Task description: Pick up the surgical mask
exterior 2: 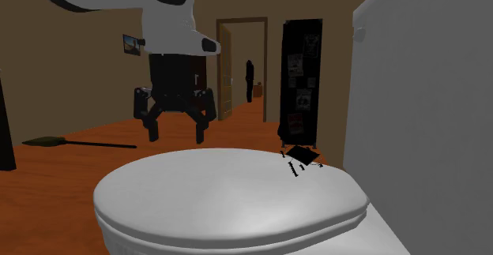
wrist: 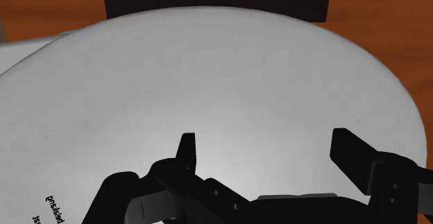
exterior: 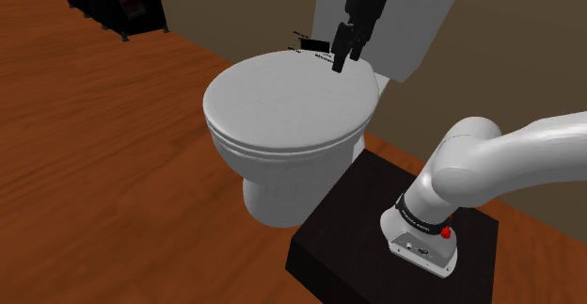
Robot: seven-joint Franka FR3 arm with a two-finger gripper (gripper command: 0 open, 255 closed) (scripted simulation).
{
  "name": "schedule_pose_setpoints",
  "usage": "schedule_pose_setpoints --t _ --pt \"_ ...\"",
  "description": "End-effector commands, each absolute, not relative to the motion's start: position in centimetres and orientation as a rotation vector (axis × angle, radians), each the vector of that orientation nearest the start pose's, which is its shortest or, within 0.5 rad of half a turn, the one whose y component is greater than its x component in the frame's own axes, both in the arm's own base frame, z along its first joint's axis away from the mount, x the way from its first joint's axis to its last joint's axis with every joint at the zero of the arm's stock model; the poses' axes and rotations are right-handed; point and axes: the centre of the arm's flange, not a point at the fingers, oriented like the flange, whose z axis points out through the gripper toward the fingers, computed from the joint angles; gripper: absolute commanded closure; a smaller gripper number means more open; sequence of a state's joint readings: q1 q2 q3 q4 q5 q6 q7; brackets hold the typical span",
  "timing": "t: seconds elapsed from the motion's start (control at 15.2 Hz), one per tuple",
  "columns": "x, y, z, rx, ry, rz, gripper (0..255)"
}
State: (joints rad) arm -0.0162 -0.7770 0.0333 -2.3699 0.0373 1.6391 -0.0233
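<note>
- At upper centre of the shoulder view, surgical mask (exterior: 312,45) is seen as a small black piece w/ loose black bits. It lies on the rear edge of the toilet lid (exterior: 282,104), just beside the tank (exterior: 423,29).
- In the 2nd exterior view, mask (exterior 2: 301,155) is found right of centre, flat on the lid, not lifted.
- Gripper (exterior 2: 176,137) is hung above the lid at left-centre of that frame, apart from the mask. Its fingers (wrist: 186,148) are spread wide, w/ nothing btwn them.
- In the wrist view, bare lid is looked down on btwn the parted fingers.
- Progress (judged): approach only partly made, no contact yet. Left to do: gripper to be shifted over the mask, lowered, closed, raised.
</note>
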Motion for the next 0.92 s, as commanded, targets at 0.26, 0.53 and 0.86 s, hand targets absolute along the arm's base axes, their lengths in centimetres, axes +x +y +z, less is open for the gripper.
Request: schedule_pose_setpoints --t 0.26,0.53,0.86 --pt "35.4 -1.9 57.6 -3.138 -0.036 -0.093 0" --pt "39.2 -5.0 56.5 -3.148 -0.025 -0.113 0" --pt "43.9 -8.9 55.3 -3.161 -0.011 -0.14 0"
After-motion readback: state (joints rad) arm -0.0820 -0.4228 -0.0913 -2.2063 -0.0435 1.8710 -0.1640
